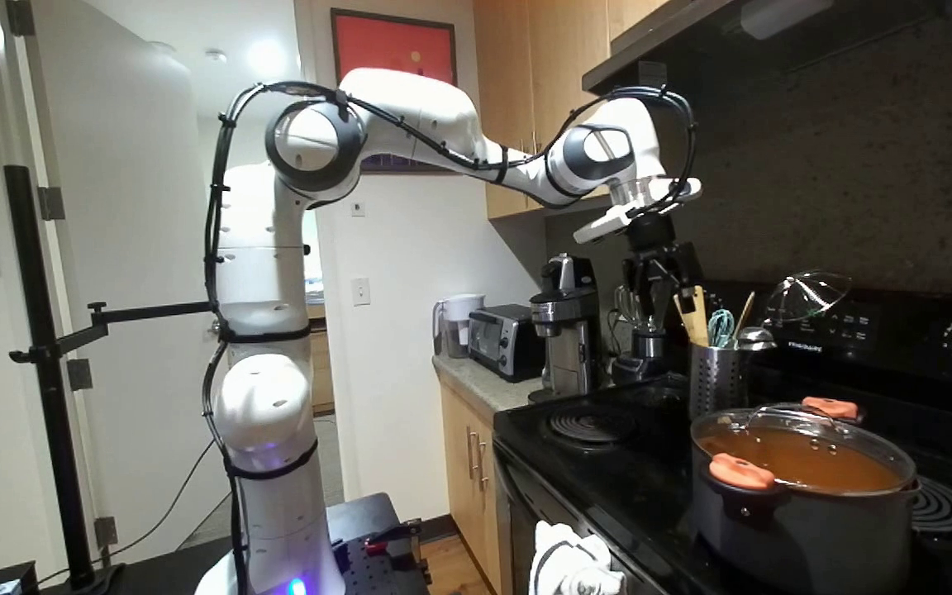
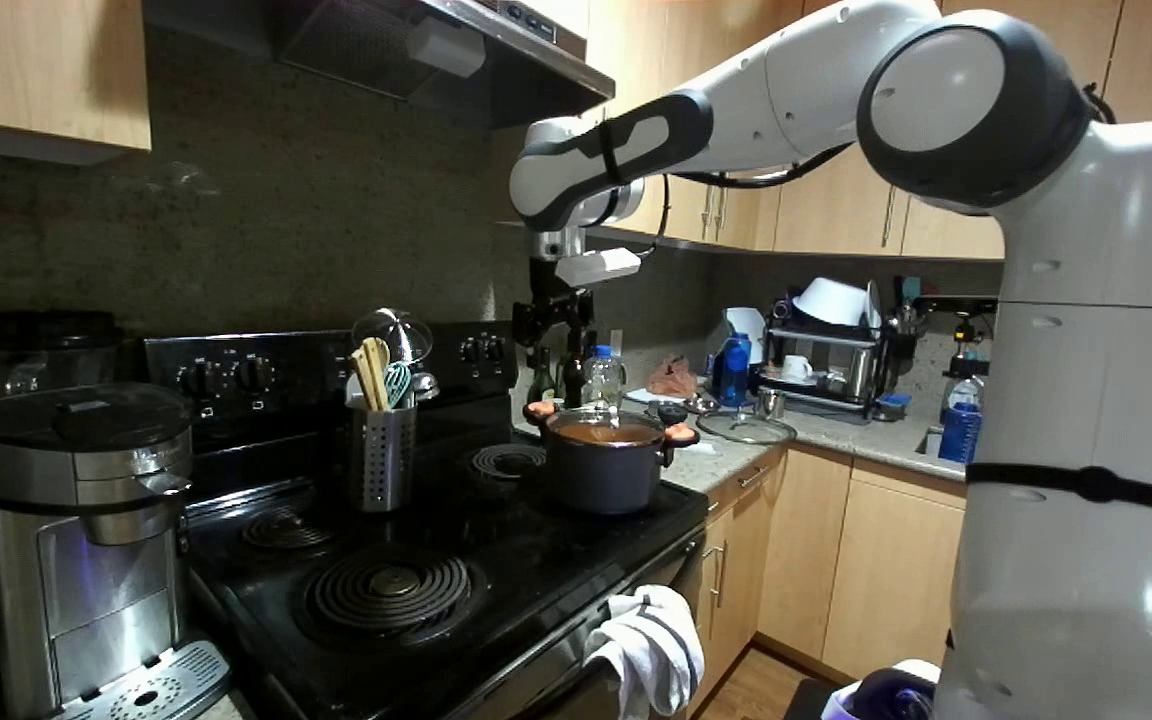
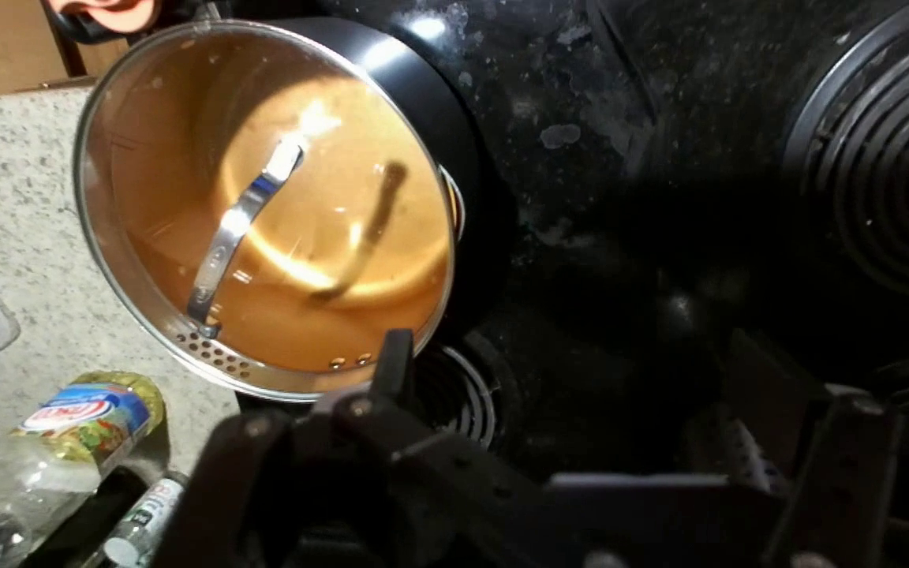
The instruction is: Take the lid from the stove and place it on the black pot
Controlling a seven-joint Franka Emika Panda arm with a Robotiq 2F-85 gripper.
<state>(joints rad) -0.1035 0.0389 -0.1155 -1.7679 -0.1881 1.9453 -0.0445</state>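
Observation:
The black pot [image 1: 806, 537] stands on the stove, with dark sides and orange side grips; it also shows in the other views [image 2: 601, 485] [image 3: 423, 71]. A round see-through glass lid [image 3: 328, 213] with a shiny rim and a metal strap handle lies on it, with orange liquid showing below. Another glass lid [image 2: 751, 430] with a small knob lies on the counter beside the stove. My gripper [image 1: 666, 302] hangs pointing down, high above the back of the stove, beside the pot. In the wrist view the fingers [image 3: 573, 371] are wide apart with nothing between them.
A metal utensil holder [image 1: 718, 384] with tall tools stands at the stove's back, near my gripper. A range hood [image 2: 536, 60] is overhead. Bottles [image 3: 99, 418] stand on the counter beside the pot. A coffee maker [image 2: 86, 560] flanks the stove; a towel [image 2: 648, 640] hangs in front.

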